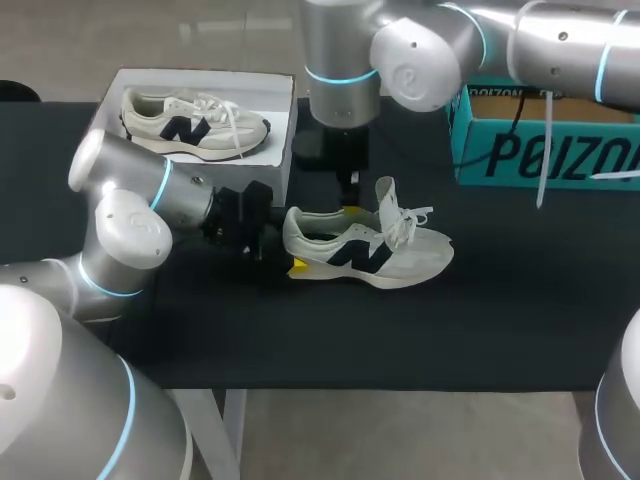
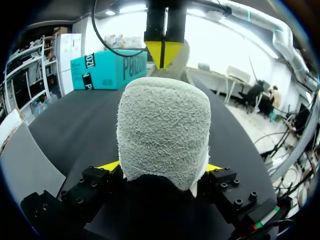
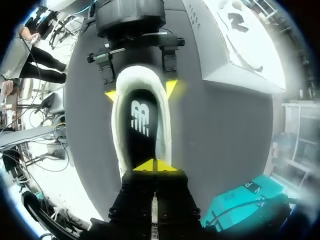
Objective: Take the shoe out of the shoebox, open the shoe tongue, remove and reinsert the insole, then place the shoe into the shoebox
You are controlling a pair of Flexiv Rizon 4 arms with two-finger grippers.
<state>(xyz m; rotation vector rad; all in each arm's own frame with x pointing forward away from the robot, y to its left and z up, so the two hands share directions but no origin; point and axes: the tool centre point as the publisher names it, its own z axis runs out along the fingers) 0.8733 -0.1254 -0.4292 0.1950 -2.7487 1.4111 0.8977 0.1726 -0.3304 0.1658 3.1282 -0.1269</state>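
Left gripper (image 2: 161, 167): we pinch the shoe (image 1: 370, 250) heel between both fingers | right gripper (image 3: 155, 165): our tips pressed together over the shoe opening, beside the raised tongue (image 1: 386, 195).

The left arm (image 1: 130, 215) enters from the lower left of the head view, elbow bent, with its forearm running level toward the middle of the frame. The left hand (image 1: 290, 240) lies sideways, its fingers (image 2: 109, 165) spread wide and pressing the heel of the shoe (image 1: 365, 250) from both sides. The right arm (image 1: 430, 50) comes in from the upper right and turns straight down at top centre. The right hand (image 1: 350, 207) points downward, its yellow tips pressed together.
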